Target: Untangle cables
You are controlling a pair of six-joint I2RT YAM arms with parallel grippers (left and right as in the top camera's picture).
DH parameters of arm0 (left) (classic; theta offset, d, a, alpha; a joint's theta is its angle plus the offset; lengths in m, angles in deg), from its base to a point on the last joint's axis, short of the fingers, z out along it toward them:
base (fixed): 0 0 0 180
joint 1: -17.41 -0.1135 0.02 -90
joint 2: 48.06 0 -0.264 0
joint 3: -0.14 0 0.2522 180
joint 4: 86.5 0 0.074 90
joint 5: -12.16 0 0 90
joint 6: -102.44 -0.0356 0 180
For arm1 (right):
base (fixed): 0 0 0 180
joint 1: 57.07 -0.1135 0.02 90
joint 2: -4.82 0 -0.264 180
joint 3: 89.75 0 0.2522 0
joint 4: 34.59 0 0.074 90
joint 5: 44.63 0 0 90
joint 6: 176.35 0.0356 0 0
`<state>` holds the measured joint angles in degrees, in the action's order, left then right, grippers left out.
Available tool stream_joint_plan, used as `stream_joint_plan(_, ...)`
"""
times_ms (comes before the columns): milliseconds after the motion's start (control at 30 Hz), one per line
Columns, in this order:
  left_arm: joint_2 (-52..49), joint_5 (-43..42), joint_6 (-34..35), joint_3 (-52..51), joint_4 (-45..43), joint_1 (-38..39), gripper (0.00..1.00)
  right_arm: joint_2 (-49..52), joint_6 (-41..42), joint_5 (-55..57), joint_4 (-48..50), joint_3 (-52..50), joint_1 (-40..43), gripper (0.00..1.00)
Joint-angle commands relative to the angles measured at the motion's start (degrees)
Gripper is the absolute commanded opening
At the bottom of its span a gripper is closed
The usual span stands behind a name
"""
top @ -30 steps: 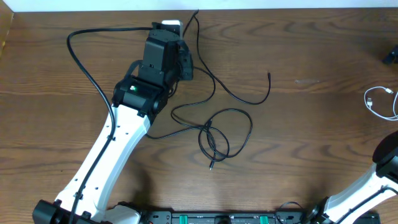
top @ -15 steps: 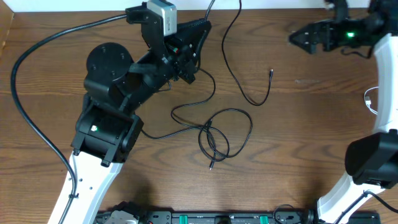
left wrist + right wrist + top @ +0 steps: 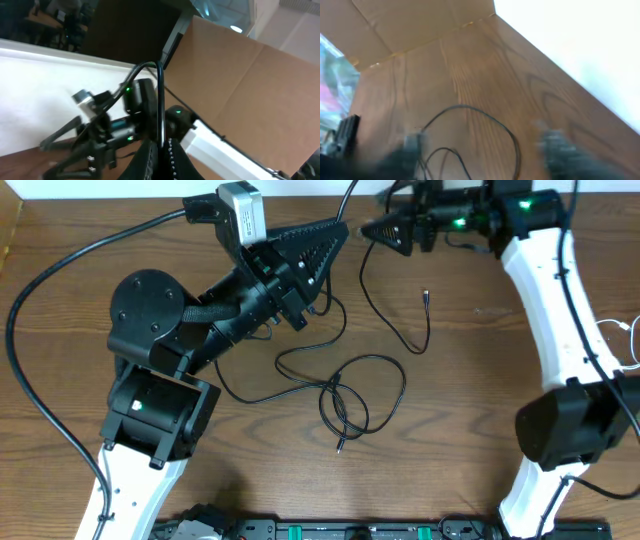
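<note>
Smack in the middle of the brown wooden table [image 3: 480, 430], the thin black cables [image 3: 345, 405] are lying in a loose knot, with loops crossing over each other and one small plug end [image 3: 340, 448] poking out just below the tangle. One strand is hanging down from up by the grippers, and its plug tip [image 3: 427, 295] is resting by itself on bare wood. Another black strand is running toward the far edge, where the left gripper [image 3: 338, 230] is pinching it tight. The left wrist view is showing that cord clamped between its fingertips [image 3: 167, 150] and rising straight up out of them. The right gripper [image 3: 372, 228] is hovering just beside it, pointing at the left one. Its wrist view is super blurry, but the fingers [image 3: 555, 147] are sitting well apart with nothing clamped, and a black loop is arching through the air beyond them. Way over at the right edge, a thin white cable [image 3: 625, 327] is peeking out from behind the right arm, well apart from the knot.
</note>
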<state>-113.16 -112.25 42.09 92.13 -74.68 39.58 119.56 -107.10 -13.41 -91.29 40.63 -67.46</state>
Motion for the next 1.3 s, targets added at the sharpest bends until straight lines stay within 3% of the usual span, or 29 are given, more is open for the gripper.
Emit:
stream_joint_plan(0, 0.8, -0.8, -0.3, 1.2, 0.6, -0.3, 0.08, 0.6, 6.6, 3.2, 0.3, 0.7, 0.5, 0.04)
stream_joint_plan(200, -2.6, 14.0, -4.6, 1.2, 17.9, -0.3, 0.08, -6.0, 17.6, 25.3, -6.0, 0.7, 6.5, 0.01)
stream_joint_plan(333, -10.0, 15.6, -4.8, 1.1, 23.0, -0.2, 0.26, -14.1, 18.6, 37.2, -11.2, 0.7, 12.4, 0.01)
stream_joint_plan(433, -16.2, 15.6, -4.8, 1.1, 25.4, -0.2, 0.47, -19.1, 18.6, 40.5, -11.7, 0.9, 20.5, 0.01)
stream_joint_plan(500, -18.3, 15.6, -5.2, 1.1, 27.4, -0.2, 0.47, -20.2, 18.6, 42.6, -11.5, 2.0, 27.2, 0.01)
stream_joint_plan(600, -18.9, 15.7, -12.9, 1.1, 29.7, -0.2, 0.47, -20.1, 20.0, 43.7, -5.5, 2.9, 38.6, 0.01)
stream_joint_plan(733, -18.9, 16.1, -14.6, 1.1, 32.0, -0.2, 0.47, -17.1, 20.1, 47.3, 2.1, 2.9, 48.8, 0.01)
stream_joint_plan(1000, -18.9, 16.1, -15.0, 1.1, 32.7, -0.3, 0.47, -6.3, 21.2, 46.9, 4.4, 2.8, 52.4, 0.01)
stream_joint_plan(1033, -18.9, 16.1, -15.8, 1.1, 32.8, -0.3, 0.47, -4.8, 21.2, 47.4, 4.3, 2.8, 52.4, 0.18)
stream_joint_plan(1100, -18.9, 16.1, -16.2, 1.1, 32.9, -0.3, 0.47, -3.7, 22.1, 47.6, 4.2, 2.8, 52.4, 0.99)
stream_joint_plan(1267, -18.9, 19.1, -17.0, 1.1, 33.3, -0.3, 0.47, -4.9, 23.4, 39.0, 3.7, 2.9, 51.9, 0.99)
